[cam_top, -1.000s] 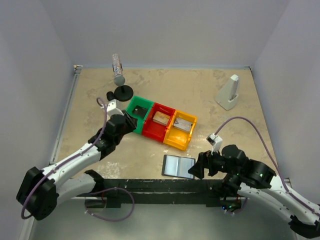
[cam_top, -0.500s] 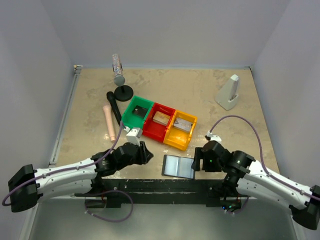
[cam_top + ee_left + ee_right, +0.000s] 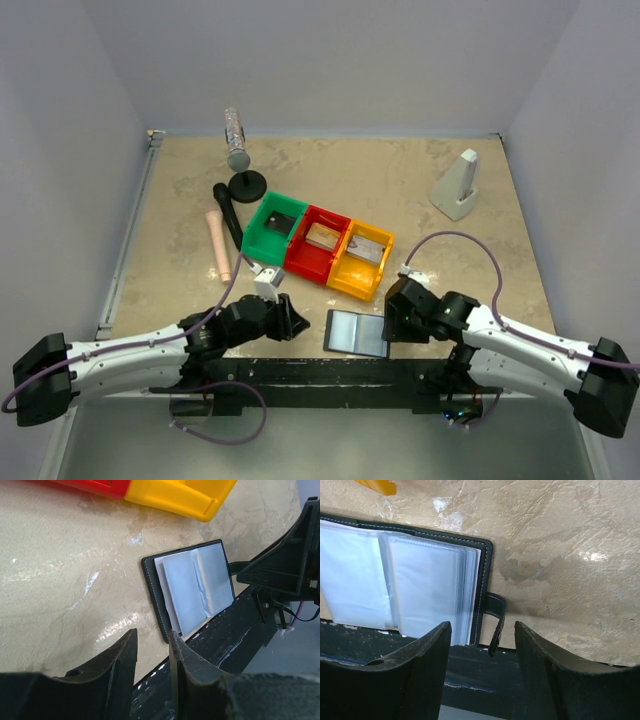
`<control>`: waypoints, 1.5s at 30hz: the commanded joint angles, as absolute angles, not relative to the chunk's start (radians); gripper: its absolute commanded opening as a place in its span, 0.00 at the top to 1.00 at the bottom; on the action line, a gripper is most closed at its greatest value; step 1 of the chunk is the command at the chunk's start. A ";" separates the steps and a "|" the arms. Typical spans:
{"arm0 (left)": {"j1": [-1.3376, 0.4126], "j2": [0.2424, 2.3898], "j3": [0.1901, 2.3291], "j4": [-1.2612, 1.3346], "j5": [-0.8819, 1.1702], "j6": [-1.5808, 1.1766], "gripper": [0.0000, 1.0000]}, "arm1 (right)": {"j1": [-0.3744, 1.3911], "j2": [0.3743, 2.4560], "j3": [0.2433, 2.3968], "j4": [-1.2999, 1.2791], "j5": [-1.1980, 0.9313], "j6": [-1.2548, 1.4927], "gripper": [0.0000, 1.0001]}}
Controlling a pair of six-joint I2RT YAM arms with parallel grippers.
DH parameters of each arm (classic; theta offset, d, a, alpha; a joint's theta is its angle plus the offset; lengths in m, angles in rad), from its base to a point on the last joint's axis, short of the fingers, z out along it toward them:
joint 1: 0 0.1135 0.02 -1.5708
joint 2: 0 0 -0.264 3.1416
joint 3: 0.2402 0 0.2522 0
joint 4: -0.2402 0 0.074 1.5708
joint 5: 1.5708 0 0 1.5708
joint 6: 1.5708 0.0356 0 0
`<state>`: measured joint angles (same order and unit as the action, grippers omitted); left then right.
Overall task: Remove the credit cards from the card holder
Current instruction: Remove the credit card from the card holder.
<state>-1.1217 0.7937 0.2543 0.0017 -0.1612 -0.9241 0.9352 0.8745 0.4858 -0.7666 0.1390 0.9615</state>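
Observation:
The card holder (image 3: pixel 357 333) lies open and flat at the table's near edge, black with pale clear sleeves (image 3: pixel 192 587). Its black strap (image 3: pixel 496 622) curls up off the right edge. My right gripper (image 3: pixel 392 320) hangs over that edge, and its jaws (image 3: pixel 482 625) stand open with the strap between them, untouched. My left gripper (image 3: pixel 290 318) is just left of the holder, low over the table. Its fingers (image 3: pixel 152 635) are a narrow gap apart with nothing in it. Small blocks lie in the red bin (image 3: pixel 322 236) and the yellow bin (image 3: pixel 368 248).
A green bin (image 3: pixel 278 222) joins the red and yellow ones in a row behind the holder. A black microphone (image 3: pixel 228 212) and a pink stick (image 3: pixel 218 245) lie at the left. A round black stand (image 3: pixel 246 184) and a white wedge (image 3: pixel 458 187) are at the back. A black rail (image 3: pixel 330 370) runs along the near edge.
My left arm swung back from the green bin to the holder's left side, uncovering the microphone and the stick. My right gripper moved in over the holder's strap and its jaws narrowed.

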 commanded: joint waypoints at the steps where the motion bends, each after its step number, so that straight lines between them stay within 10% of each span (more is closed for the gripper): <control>1: -1.127 0.781 0.244 0.063 -0.155 -0.925 0.63 | 0.936 0.891 0.494 -0.730 0.144 0.991 0.44; 25: -1.124 0.793 0.285 0.124 -0.163 -0.879 0.64 | 0.936 0.881 0.541 -0.738 0.143 0.908 1.00; 45: -1.134 1.179 0.498 0.252 -0.031 -0.824 0.51 | 0.937 0.681 0.517 -0.561 -0.068 0.727 1.00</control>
